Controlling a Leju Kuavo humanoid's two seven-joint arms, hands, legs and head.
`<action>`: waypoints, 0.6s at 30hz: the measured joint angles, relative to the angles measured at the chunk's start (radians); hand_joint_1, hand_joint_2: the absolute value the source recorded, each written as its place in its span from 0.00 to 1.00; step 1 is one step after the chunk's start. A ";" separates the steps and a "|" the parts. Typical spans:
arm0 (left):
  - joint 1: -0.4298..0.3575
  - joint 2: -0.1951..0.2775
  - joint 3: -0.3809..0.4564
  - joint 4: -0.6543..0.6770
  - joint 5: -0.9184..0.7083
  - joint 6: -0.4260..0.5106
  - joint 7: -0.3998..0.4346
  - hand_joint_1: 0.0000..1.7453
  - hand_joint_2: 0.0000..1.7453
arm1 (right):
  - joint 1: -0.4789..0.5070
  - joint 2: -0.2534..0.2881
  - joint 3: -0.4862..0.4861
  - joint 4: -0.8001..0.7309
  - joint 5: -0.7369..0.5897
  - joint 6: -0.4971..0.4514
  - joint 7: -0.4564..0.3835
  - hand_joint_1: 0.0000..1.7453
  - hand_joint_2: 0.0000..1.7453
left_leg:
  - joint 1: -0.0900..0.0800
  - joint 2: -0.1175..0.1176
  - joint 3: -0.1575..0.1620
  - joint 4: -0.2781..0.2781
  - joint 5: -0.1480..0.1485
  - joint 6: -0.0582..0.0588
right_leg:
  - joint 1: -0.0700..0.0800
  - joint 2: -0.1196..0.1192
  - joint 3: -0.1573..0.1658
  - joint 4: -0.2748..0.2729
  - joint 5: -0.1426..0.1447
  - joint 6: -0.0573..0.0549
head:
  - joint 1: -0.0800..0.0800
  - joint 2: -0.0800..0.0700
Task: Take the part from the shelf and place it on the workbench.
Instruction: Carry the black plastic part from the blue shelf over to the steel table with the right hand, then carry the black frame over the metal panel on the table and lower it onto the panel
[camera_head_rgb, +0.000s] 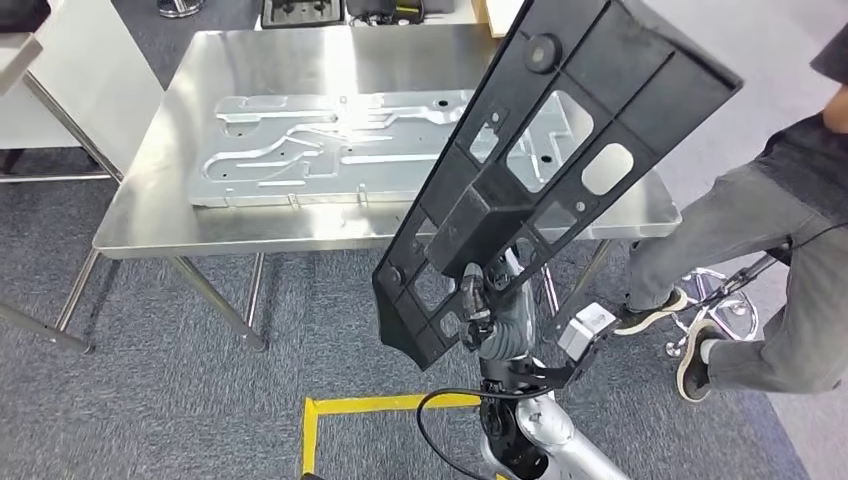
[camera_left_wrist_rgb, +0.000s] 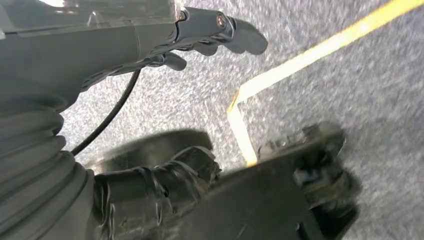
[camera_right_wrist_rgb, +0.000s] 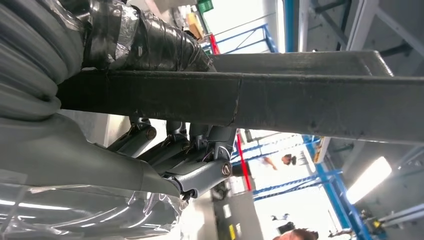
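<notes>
Holding long black ribbed plastic panel (camera_head_rgb: 545, 160) by low end, right hand (camera_head_rgb: 478, 305) clamped; left hand (camera_left_wrist_rgb: 200, 37) hanging slack, unladen. Tilt-slip risked; silver pressed sheet (camera_head_rgb: 340, 145) on steel table (camera_head_rgb: 150, 215) could be struck.

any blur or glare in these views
Head view: sharp, soft sheen on the steel workbench. Left wrist view: dark robot parts in the foreground blurred, yellow floor tape soft. Right wrist view: bright backlight washes out the background behind the black part.

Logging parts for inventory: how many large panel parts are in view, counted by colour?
Black plastic ribbed panel, held up by the right hand: 1
Silver stamped sheet-metal panel, flat on the steel workbench: 1
Total: 2
</notes>
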 joint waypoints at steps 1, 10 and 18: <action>-0.001 0.000 0.000 0.000 0.000 0.000 0.000 0.00 1.00 | -0.001 0.000 0.000 0.000 0.000 0.000 0.000 1.00 1.00 | 0.000 0.000 0.010 -0.003 -0.005 0.003 | 0.000 -0.001 -0.031 0.054 -0.021 0.001 | 0.003 0.000; -0.003 -0.002 -0.003 0.000 0.002 -0.001 0.000 0.00 1.00 | 0.003 -0.001 0.000 0.006 0.000 0.000 0.000 1.00 1.00 | -0.002 -0.001 0.075 0.017 -0.085 -0.016 | 0.005 -0.002 -0.110 -0.034 0.117 -0.006 | 0.005 0.000; -0.006 -0.001 -0.008 0.000 0.004 0.000 -0.001 0.00 1.00 | 0.000 -0.001 0.000 0.008 0.001 -0.001 0.001 1.00 1.00 | 0.012 0.002 -0.045 0.255 -0.185 -0.061 | 0.000 0.002 -0.051 -0.045 0.072 -0.047 | 0.000 0.000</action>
